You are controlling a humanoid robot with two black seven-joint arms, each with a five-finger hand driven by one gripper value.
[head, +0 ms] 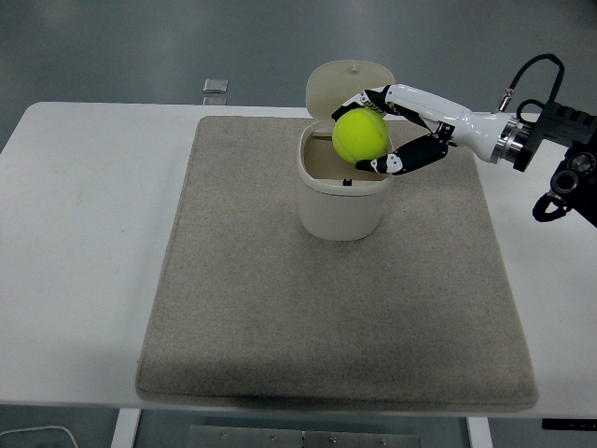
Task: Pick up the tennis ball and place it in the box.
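The right robot hand (pixel 396 131) clamps the round tennis ball (pixel 361 135) between curled fingers, at its fingertip end, above the open-lidded box's (pixel 342 201) right rim.

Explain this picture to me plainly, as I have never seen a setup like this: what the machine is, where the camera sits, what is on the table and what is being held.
There is one view, taken from a camera high on the robot's own side, looking down over a white table. The robot is a humanoid with five-fingered hands. Only its right hand shows, reaching in from the right edge; the left is out of view. A beige mat covers the table's middle. On it stands a cream box with its hinged lid tipped open. The hand grips a yellow-green tennis ball above the box's opening. A small grey object lies at the far edge.
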